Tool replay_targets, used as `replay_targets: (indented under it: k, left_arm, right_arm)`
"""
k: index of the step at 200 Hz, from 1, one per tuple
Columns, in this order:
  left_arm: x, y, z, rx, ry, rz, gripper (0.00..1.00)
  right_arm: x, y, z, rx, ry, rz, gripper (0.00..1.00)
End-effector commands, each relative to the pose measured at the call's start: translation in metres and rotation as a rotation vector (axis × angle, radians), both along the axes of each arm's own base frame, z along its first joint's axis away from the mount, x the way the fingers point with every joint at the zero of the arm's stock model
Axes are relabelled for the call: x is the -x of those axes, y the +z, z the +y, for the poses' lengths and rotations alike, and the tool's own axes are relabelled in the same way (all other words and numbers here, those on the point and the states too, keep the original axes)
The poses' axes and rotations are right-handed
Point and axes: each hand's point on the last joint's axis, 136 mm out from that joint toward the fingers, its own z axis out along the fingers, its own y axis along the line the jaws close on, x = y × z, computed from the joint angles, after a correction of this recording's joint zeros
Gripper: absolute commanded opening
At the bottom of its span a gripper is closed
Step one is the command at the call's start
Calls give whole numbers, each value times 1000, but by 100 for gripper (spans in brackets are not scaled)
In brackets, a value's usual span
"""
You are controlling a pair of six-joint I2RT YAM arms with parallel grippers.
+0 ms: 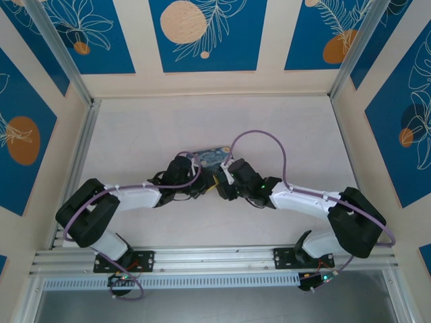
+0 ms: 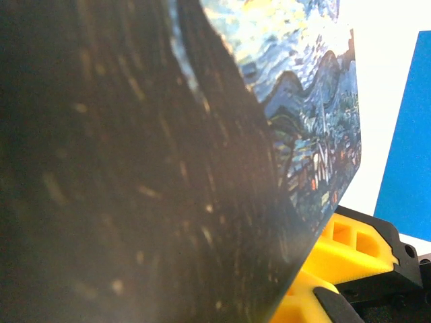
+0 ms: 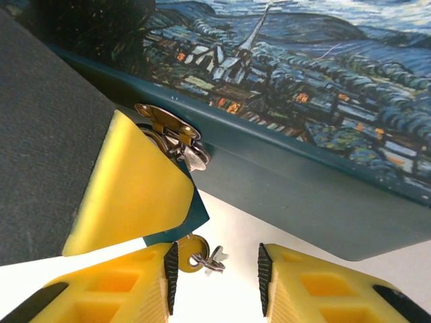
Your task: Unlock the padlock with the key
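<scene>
Padlock [image 3: 193, 211] hangs from the hasp [image 3: 160, 116] on the front of the tin [image 3: 316, 182], body pointing down toward your right jaws — mostly hidden behind the left arm's yellow finger [image 3: 131, 192]. The key [image 3: 197, 253] sits just below it, between your right jaws, which stand open with nothing clamped. Whether the left jaws are closed cannot be told. Your right arm is nearer — square up on the key.
</scene>
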Motion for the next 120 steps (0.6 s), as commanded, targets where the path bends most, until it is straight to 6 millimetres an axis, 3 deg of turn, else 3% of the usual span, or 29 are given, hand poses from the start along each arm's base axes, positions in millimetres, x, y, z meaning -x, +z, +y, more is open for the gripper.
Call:
replay_targets:
  k: [1, 78, 120]
  left_arm:
    - [-2, 30, -15, 79, -52, -44, 0]
    - [-1, 28, -15, 71, -60, -43, 0]
    - [-1, 28, -15, 69, -62, -43, 0]
  right_arm:
    - [-2, 3, 7, 24, 27, -28, 39]
    - [10, 15, -9, 2, -7, -47, 43]
    - [17, 13, -6, 3, 21, -27, 44]
